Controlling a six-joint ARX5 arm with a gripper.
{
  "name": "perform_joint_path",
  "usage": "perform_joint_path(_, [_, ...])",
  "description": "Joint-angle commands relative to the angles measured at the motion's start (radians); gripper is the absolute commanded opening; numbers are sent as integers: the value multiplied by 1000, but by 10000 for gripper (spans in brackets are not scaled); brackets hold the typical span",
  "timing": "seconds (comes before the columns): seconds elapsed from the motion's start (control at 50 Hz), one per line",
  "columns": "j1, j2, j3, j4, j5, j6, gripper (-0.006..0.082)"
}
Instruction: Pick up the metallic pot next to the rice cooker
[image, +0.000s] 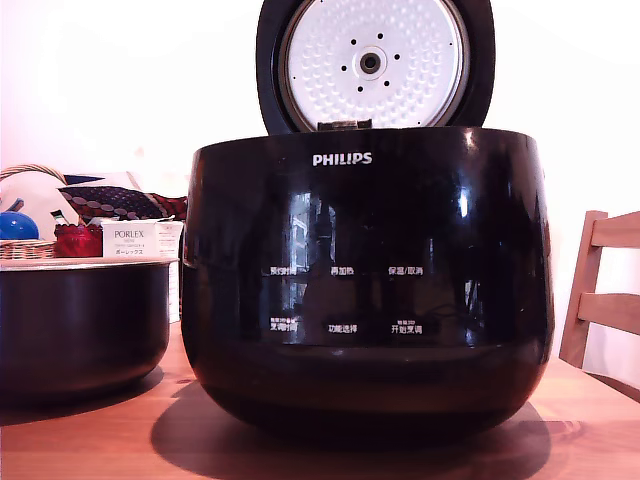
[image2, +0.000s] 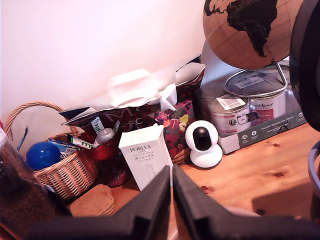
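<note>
A wooden table (image: 100, 440) carries the rice cooker (image: 366, 285), lid raised. Just beside the cooker, on the exterior view's left, the metallic pot (image: 80, 325) stands upright. Behind the pot, further from the cooker, sit a white PORLEX box (image: 130, 241) and a wicker basket (image: 25, 248).

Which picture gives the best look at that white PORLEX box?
The wrist view: the PORLEX box stands unobstructed just beyond the gripper. In the exterior view the same box is small and distant, its lower part hidden behind the metallic pot.
</note>
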Motion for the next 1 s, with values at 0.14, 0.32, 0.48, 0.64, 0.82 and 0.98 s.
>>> perform_joint_path(0.14, [7, 3, -12, 17, 6, 8, -20])
perform_joint_path(0.32, [7, 3, -12, 18, 28, 10, -20])
perform_joint_path(0.48, [7, 3, 5, -2, 93, 105, -21])
perform_joint_path(0.64, [7, 5, 68, -168, 213, 354, -22])
perform_joint_path(0.82, [7, 35, 167, -504, 306, 600, -21])
perform_joint_path(0.98, [7, 117, 217, -696, 318, 613, 171])
